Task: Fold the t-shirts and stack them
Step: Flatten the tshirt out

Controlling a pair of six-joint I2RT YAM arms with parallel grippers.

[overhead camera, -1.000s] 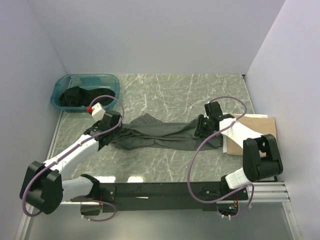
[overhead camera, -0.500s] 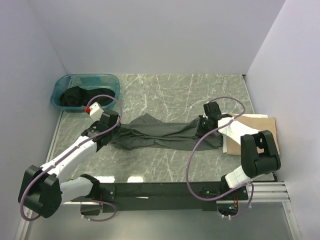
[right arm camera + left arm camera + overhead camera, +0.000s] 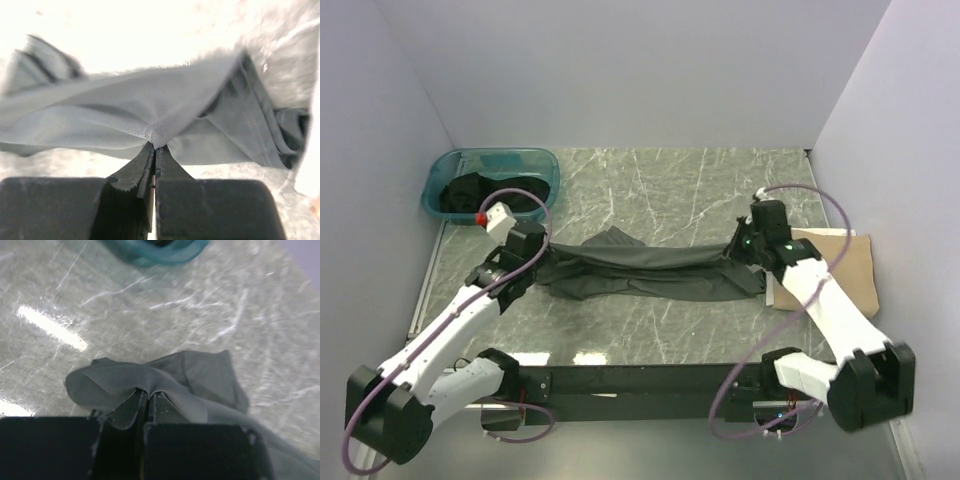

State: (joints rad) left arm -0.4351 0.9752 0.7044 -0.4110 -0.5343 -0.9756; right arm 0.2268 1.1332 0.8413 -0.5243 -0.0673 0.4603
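Observation:
A dark grey-olive t-shirt (image 3: 650, 270) is stretched across the middle of the table between both arms. My left gripper (image 3: 542, 258) is shut on its left end, where the cloth (image 3: 150, 385) folds over the closed fingertips. My right gripper (image 3: 738, 247) is shut on the right end, pinching a hemmed edge of the shirt (image 3: 157, 132). The upper edge of the shirt runs taut between the two grips and the rest sags onto the table. A tan t-shirt (image 3: 850, 265) lies folded at the right edge. Black t-shirts (image 3: 475, 193) sit in the tub.
A teal plastic tub (image 3: 492, 160) stands at the back left corner, its rim (image 3: 160, 255) showing at the top of the left wrist view. White walls close in the marble table (image 3: 660, 190) on three sides. A black rail (image 3: 640, 380) runs along the near edge.
My right gripper closed on the shirt's right end and moved right and up. Both arms lifted, pulling the shirt's upper edge taut between them.

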